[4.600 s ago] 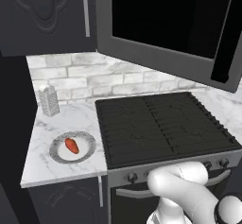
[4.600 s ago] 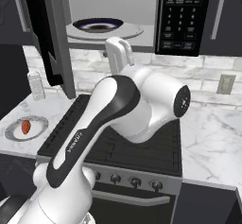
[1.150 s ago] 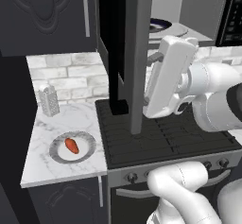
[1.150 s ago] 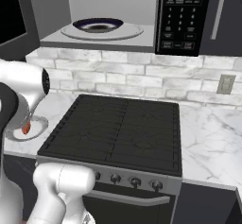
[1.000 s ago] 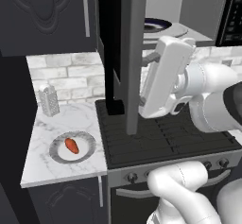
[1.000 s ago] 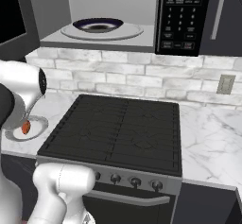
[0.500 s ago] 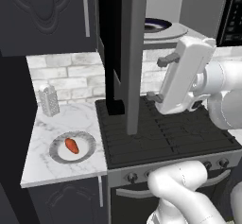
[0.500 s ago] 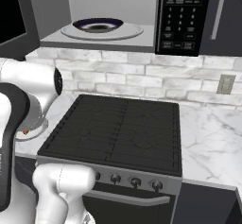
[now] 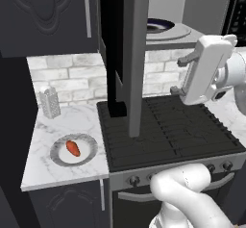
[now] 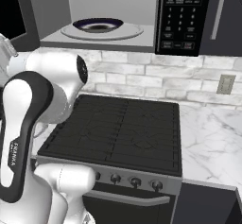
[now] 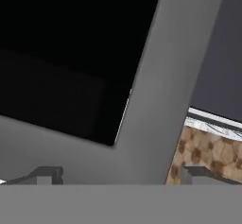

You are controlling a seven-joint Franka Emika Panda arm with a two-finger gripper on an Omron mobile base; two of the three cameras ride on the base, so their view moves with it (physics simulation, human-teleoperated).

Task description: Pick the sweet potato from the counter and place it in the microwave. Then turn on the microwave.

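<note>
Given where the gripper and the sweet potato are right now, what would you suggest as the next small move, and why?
Probably swing the open, empty gripper left and down toward the sweet potato. It lies untouched on a small plate on the counter, while the microwave door already hangs open.
</note>
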